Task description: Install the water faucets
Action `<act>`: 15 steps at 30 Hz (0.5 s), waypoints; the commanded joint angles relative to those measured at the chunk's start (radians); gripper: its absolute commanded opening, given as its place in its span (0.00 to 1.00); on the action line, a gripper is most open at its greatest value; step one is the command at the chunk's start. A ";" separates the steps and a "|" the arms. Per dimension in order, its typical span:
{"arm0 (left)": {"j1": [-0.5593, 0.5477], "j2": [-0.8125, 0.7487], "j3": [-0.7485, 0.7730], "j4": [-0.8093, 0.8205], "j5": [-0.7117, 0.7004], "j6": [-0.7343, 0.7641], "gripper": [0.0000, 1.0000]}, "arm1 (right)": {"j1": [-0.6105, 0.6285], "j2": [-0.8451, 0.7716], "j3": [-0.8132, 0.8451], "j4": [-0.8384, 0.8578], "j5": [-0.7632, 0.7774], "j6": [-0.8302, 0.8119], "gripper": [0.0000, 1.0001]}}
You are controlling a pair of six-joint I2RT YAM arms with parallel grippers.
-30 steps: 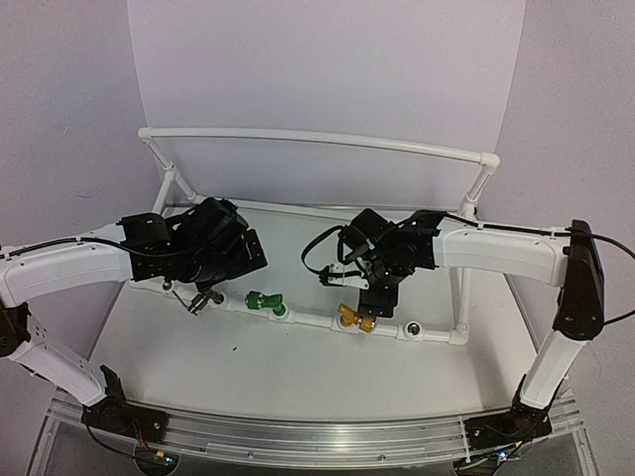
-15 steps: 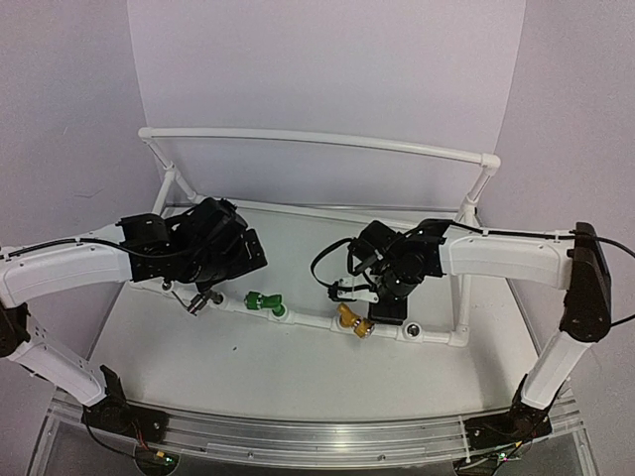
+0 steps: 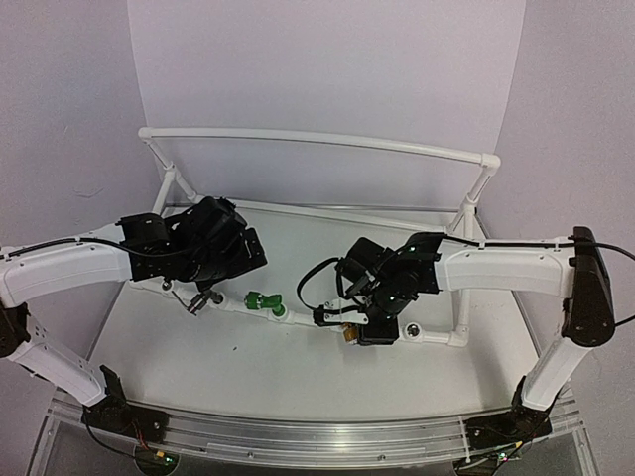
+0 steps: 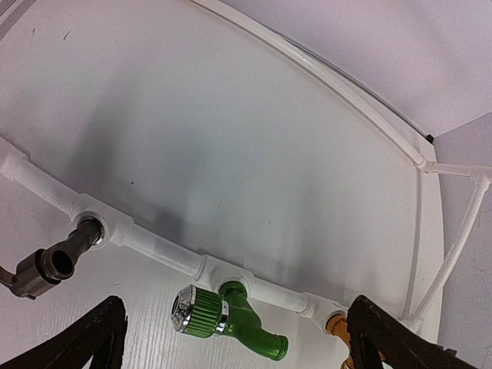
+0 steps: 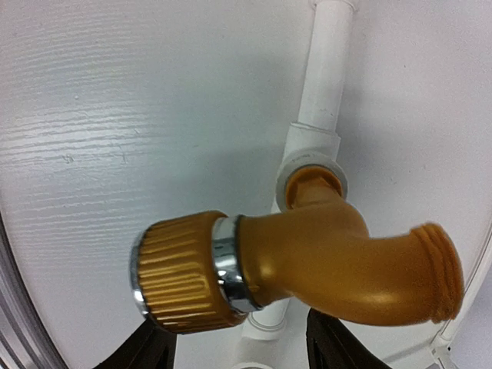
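1. Leftmost, the dark grey metal faucet with a thin lever [image 4: 50,265] has its stem in a socket of the white plastic pipe frame [image 4: 161,250], just to the left of the left gripper [image 3: 211,281]. It looks seated and needs no hold.
2. The left gripper hovers over the pipe with its jaws spread fully wide and nothing between the pads. It is probably parked there to leave the other arm room.
3. The bright green faucet with a ribbed round knob [image 4: 227,323] sits just ahead of those spread fingers [image 4: 92,338], between them, its stem also socketed.
4. The brass-gold faucet with a ribbed knob [image 5: 307,261] stands directly ahead of the right gripper [image 3: 369,325], stem in its socket. The jaws are partly apart, one on each side of it. Whether the pads touch it is hidden. The pose suggests pressing or twisting it home.
5. Just right of that gripper, an open round socket [image 3: 412,328] holds no fitting.
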 commanded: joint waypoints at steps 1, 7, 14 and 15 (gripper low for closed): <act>0.005 -0.042 -0.023 0.027 -0.012 0.000 1.00 | 0.043 -0.027 0.001 0.074 -0.007 0.054 0.54; 0.005 -0.059 -0.045 0.038 -0.009 -0.006 1.00 | 0.081 -0.032 -0.030 0.170 0.078 0.048 0.48; 0.005 -0.070 -0.048 0.031 -0.011 -0.005 1.00 | 0.087 -0.020 -0.017 0.134 0.021 0.012 0.66; 0.004 -0.072 -0.050 0.030 -0.012 -0.007 1.00 | 0.086 -0.027 -0.026 0.125 0.015 0.003 0.69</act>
